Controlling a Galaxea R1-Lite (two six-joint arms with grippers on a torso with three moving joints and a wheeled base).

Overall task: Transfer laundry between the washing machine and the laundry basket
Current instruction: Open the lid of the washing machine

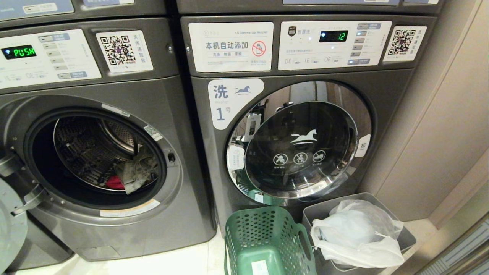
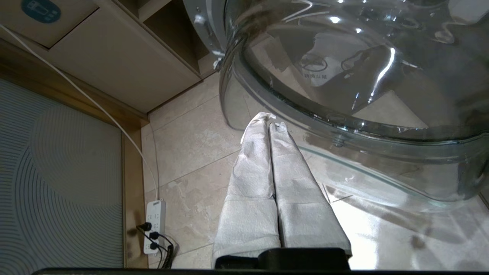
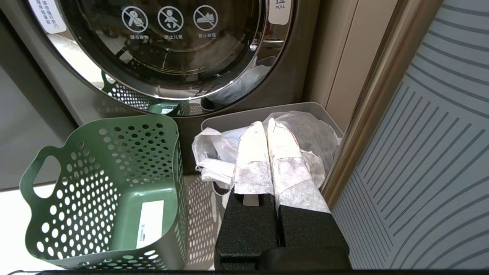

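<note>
Each gripper, left gripper (image 2: 272, 124) and right gripper (image 3: 266, 123), has two tapered fingers (image 3: 254, 160) wrapped in white textured fabric, mounted on a black, grainy-finished base.

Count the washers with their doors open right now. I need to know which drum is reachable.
1. The washing machine on the left, showing "PUSH", is open, with laundry in its drum. The machine labelled 1 on the right has its door shut. Units stacked above are mostly out of frame.

left pincer (image 2: 272, 123) closed, right pincer (image 3: 266, 123) closed — both empty
</note>
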